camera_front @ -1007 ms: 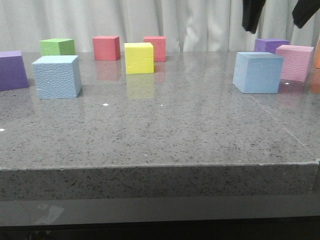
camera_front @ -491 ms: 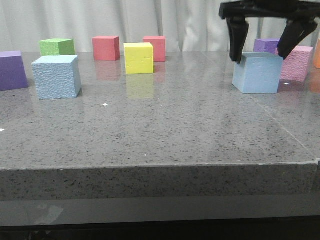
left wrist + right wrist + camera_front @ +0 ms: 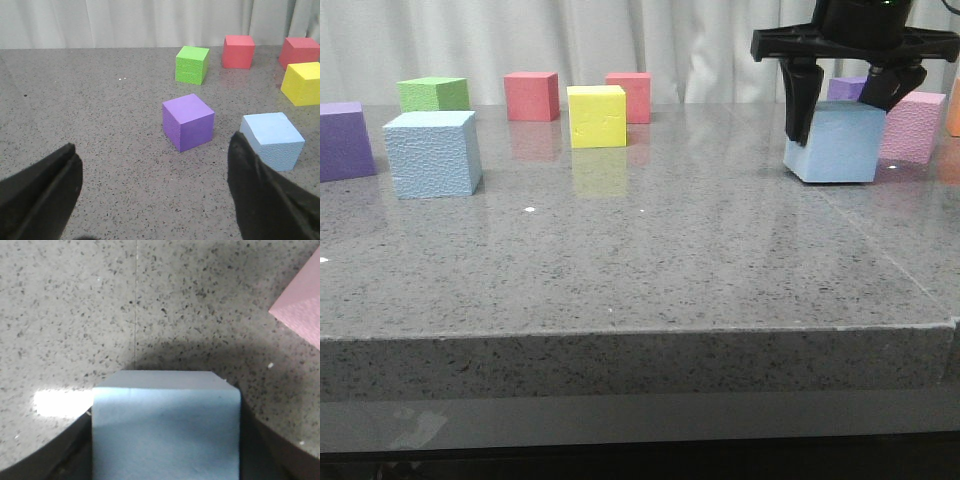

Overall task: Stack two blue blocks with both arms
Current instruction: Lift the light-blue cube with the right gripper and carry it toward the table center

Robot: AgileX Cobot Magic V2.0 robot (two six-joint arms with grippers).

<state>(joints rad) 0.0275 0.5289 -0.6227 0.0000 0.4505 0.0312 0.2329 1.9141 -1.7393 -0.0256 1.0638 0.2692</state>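
- My right gripper (image 3: 837,108) sits at the upper right of the front view, its fingers down either side of one blue block (image 3: 835,142); from the right wrist view that block (image 3: 165,427) fills the gap between them, so I judge it pinched or very nearly so
- That block looks slightly tilted, its near lower edge seeming just off the table (image 3: 640,260), so the lift is only beginning, if at all
- The other blue block (image 3: 433,152) stands alone at the left of the front view, well apart, beside a purple cube (image 3: 344,140)
- My left gripper (image 3: 150,190) is spread wide and empty, with that blue block (image 3: 274,140) and the purple cube (image 3: 188,121) ahead of it
- Nothing is stacked yet; carrying one block across and setting it on the other is all still to do
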